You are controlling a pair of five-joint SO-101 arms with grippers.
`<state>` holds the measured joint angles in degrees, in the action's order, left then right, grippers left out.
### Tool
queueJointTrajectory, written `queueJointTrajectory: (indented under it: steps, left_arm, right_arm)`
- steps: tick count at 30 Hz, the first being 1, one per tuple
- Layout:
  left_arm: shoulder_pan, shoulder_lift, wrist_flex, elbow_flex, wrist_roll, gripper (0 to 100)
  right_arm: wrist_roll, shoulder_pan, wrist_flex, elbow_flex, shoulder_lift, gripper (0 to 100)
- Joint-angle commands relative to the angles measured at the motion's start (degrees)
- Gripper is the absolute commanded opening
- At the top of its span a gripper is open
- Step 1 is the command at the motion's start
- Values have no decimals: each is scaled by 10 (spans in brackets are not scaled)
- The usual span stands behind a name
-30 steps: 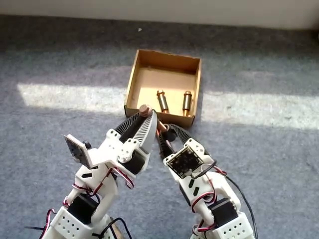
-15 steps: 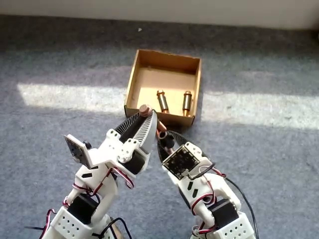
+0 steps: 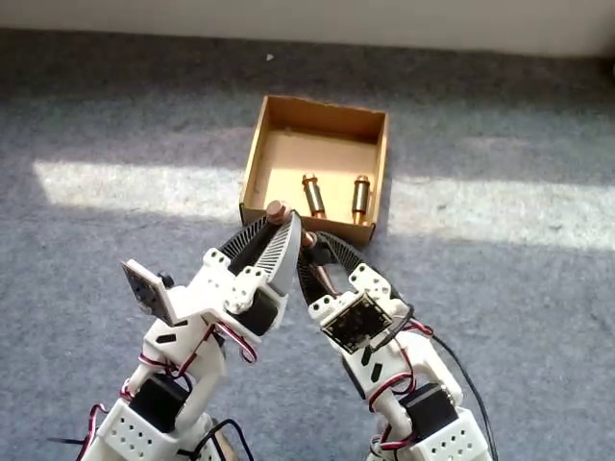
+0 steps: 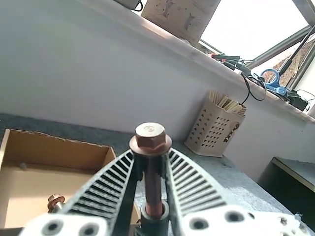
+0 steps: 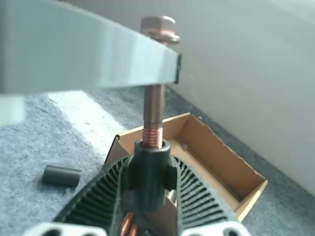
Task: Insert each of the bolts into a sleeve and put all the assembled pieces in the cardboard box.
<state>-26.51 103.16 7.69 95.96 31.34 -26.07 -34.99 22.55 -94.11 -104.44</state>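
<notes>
Copper bolt point(image 5: 154, 105), tip hidden in black sleeve point(image 5: 149, 179)

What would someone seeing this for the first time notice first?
The left gripper holds a bolt upright, head up, in front of the cardboard box. The bolt's threaded end sits in the black sleeve gripped by the right gripper. Two assembled pieces lie in the box, and a spare sleeve lies near it.

Nothing legible anywhere. Dark print on the pale carton point(image 4: 178, 15), too small and blurred to make out. Plain brown walls on the cardboard box point(image 3: 254, 156), bare of any readable mark.
</notes>
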Motion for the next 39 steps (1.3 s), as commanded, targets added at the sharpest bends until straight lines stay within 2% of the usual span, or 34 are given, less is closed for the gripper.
queueJointTrajectory:
  steps: [1, 4, 8, 13, 22, 28, 35, 39]
  left_arm:
    - [8, 7, 0, -3, -4, 7]
    - [-9, 6, 6, -3, -6, 7]
    - [-35, 7, 54, -8, -9, 7]
    - [-66, 6, 77, -3, -78, 7]
    - [-68, 4, 101, -2, -130, 11]
    - [-64, 4, 102, -2, -134, 14]
    - [-67, 3, 129, -5, -134, 191]
    - [-67, 6, 143, -8, -134, 195]
  right_arm:
    - [-4, -4, -25, 9, -9, 5]
    - [-4, -4, -25, 6, -9, 5]
    - [-3, -1, -24, 6, -9, 5]
    - [-2, -1, -23, 6, -9, 5]
    - [-2, -1, -23, 5, -9, 5]
    - [-2, 0, -23, 5, -9, 5]
    - [-1, 22, -26, -11, -9, 5]
    - [-1, 30, -26, -16, -9, 5]
